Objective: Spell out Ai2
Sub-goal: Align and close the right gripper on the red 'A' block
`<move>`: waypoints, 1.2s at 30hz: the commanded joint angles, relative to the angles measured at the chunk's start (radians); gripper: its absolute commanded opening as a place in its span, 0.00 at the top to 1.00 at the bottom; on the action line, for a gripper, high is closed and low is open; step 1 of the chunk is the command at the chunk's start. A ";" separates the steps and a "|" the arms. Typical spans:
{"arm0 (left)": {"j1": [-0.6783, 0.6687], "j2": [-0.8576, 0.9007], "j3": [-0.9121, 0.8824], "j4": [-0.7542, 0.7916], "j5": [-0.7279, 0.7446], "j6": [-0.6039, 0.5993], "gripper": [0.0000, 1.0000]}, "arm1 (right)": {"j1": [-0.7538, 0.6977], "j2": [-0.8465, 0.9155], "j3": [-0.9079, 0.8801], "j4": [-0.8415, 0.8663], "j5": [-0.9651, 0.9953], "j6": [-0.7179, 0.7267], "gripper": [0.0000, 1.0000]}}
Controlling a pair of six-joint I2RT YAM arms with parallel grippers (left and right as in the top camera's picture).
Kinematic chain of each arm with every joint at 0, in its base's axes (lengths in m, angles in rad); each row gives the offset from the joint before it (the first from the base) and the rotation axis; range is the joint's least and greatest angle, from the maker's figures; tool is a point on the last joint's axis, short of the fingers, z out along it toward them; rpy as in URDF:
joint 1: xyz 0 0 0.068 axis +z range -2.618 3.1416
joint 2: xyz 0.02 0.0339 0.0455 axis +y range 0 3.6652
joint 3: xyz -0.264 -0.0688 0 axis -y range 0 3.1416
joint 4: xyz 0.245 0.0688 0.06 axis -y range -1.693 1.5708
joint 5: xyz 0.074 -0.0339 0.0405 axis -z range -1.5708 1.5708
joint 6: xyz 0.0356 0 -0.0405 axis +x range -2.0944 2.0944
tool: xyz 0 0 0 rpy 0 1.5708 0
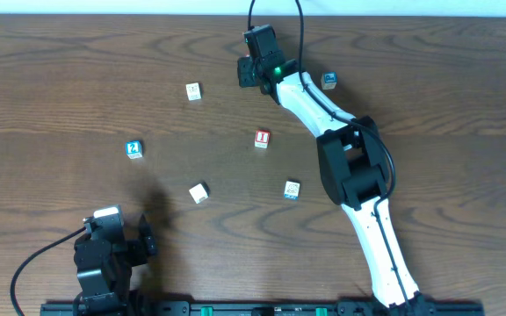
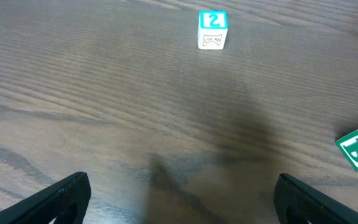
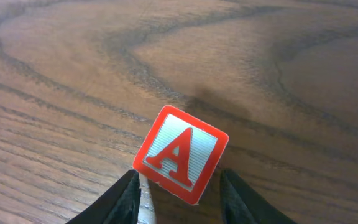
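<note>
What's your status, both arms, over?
Left gripper open, empty. Right gripper straddling A block, grip unconfirmed. I block and 2 block untouched. Nothing in the way.

We see a dark brown wooden table (image 1: 429, 105) filling every view, its grain running in long waves and loops. A pale strip (image 1: 60, 7) shows beyond its far edge. The light is soft and even, leaving faint, blurred shadows on the wood.
</note>
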 commanded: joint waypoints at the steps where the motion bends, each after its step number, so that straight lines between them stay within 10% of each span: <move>1: 0.003 -0.006 -0.013 -0.011 -0.008 0.014 0.05 | 0.003 0.019 0.018 -0.008 0.013 -0.039 0.60; 10: 0.003 -0.006 -0.013 -0.011 -0.008 0.014 0.05 | 0.002 0.019 0.018 -0.006 0.018 -0.050 0.63; 18: 0.003 -0.006 -0.013 -0.011 -0.008 0.014 0.05 | 0.005 0.019 0.040 -0.008 0.017 0.028 0.24; 36: 0.003 -0.006 -0.013 -0.011 -0.008 0.014 0.04 | 0.016 0.019 0.053 0.052 0.100 0.161 0.34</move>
